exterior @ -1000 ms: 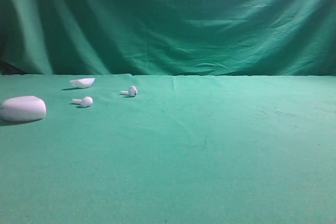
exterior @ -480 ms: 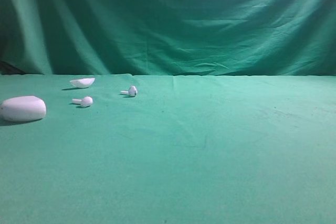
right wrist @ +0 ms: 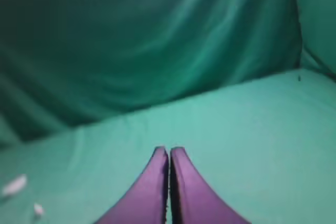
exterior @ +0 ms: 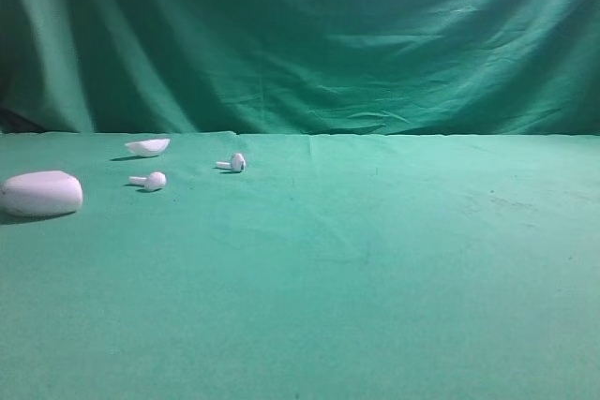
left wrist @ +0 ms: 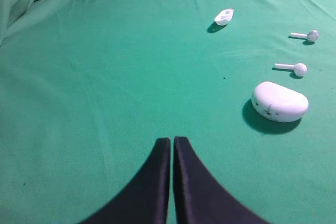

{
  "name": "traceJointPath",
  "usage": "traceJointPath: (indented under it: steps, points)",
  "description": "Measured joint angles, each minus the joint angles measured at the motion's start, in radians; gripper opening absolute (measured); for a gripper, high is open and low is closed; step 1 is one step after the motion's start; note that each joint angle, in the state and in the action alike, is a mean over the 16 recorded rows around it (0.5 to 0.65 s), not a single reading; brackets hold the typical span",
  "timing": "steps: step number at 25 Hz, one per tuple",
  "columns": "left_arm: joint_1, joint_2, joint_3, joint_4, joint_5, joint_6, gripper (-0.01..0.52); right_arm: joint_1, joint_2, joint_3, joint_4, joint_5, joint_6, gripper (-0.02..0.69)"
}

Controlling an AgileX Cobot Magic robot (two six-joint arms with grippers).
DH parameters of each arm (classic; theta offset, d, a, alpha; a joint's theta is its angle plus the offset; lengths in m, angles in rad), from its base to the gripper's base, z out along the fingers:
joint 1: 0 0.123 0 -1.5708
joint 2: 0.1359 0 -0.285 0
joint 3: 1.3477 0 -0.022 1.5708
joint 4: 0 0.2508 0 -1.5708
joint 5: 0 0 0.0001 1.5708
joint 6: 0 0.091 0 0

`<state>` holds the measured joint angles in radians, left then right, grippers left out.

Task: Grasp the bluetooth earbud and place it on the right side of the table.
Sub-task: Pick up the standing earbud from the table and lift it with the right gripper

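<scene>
The bluetooth earbud (exterior: 234,163), white with a small dark mark on its head, lies on the green table (exterior: 375,259) at the back left. It also shows in the left wrist view (left wrist: 310,35) at the far right. Neither gripper shows in the exterior view. My left gripper (left wrist: 172,140) is shut and empty, well short of the earbud and to its left. My right gripper (right wrist: 169,150) is shut and empty above bare green cloth, far from the earbud.
A plain white earbud (exterior: 151,180) lies left of the marked one. A white pebble-shaped case (exterior: 41,193) sits at the left edge. A small white lid-like piece (exterior: 148,146) lies behind them. The green backdrop (exterior: 300,35) hangs behind the table.
</scene>
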<state>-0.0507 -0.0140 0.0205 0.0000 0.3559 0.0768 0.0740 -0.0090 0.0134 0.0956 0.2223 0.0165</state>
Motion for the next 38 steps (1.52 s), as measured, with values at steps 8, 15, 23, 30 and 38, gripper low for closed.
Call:
traceJointPath:
  steps: [8,15,23,30,38]
  points:
    - [0.0,0.0,0.0,0.0,0.0,0.0,0.0,-0.001,0.114,-0.176,0.097,0.007,-0.052,0.0]
    - [0.0,0.0,0.0,0.0,0.0,0.0,0.0,0.003,0.402,-0.429,0.131,0.223,-0.169,0.0]
    - [0.0,0.0,0.0,0.0,0.0,0.0,0.0,0.085,0.878,-0.735,0.183,0.46,-0.328,0.0]
    - [0.0,0.0,0.0,0.0,0.0,0.0,0.0,0.233,1.312,-1.075,0.167,0.661,-0.418,0.0]
    - [0.0,0.0,0.0,0.0,0.0,0.0,0.0,0.408,1.773,-1.529,0.098,0.858,-0.403,0.0]
